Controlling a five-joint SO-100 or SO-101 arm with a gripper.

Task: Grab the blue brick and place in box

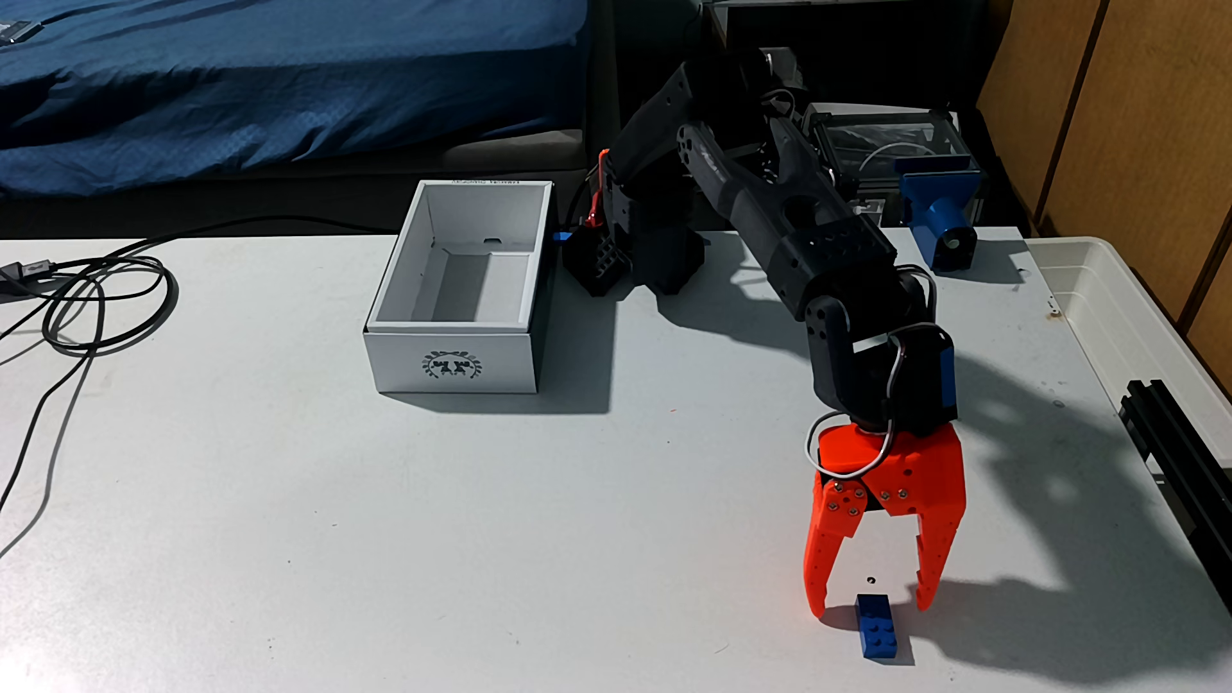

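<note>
Nearest the camera in the fixed view, at the lower right of the white table (333, 566), we are seeing the blue brick (877, 628) lying flat with its studs up, its long axis running from the near edge away toward the far side, tilted only slightly to the left as it recedes. We are looking at its far end sitting between the two orange fingers, while its near end is reaching out past the fingertips toward us. The gripper (870, 603) is pointing down at the table with its jaws spread wide, one fingertip (815, 603) standing left of the brick and the other to its right; neither is touching the brick as far as we can tell, and nothing is being held. Just behind the brick we are noticing a small dark spot (871, 580) on the table. Farther back, the black arm (800, 226) is stretching from its base near the table's far edge out to the right. Left of that base, the box (460, 363) is standing open and well apart from the brick, its wreath emblem facing us. Loose black cables (100, 300) are lying at the far left, a blue device (937, 213) is sitting behind the arm, and a translucent tub (1120, 313) is lining the right edge. Beyond the table, blue bedding (267, 80) is filling the left of the background.
</note>
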